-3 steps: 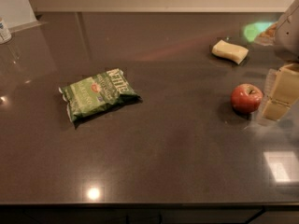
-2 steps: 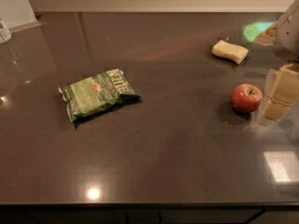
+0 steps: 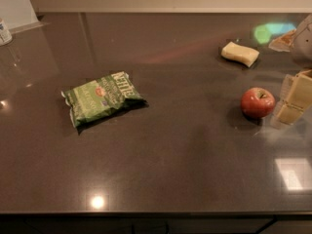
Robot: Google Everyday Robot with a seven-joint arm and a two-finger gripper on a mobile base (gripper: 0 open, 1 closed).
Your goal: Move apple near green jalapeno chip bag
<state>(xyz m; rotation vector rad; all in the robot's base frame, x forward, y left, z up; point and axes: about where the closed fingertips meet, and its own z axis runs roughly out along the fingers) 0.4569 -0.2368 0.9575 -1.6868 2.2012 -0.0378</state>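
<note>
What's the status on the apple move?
Gripper at right edge, just right of apple. Apple on the counter, far right of green jalapeno chip bag. Yellow sponge block behind the apple, off the path.

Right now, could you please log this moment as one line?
gripper: right edge, beside small round red apple | crinkled green foil chip bag: far left of apple, flat on dark countertop | task: apple not yet near bag

Bare counter [image 3: 195, 145] runs from apple [image 3: 257, 102] to green jalapeno chip bag [image 3: 100, 99]. The gripper [image 3: 294, 100] hangs just right of the apple; sponge block [image 3: 240, 53] lies behind
</note>
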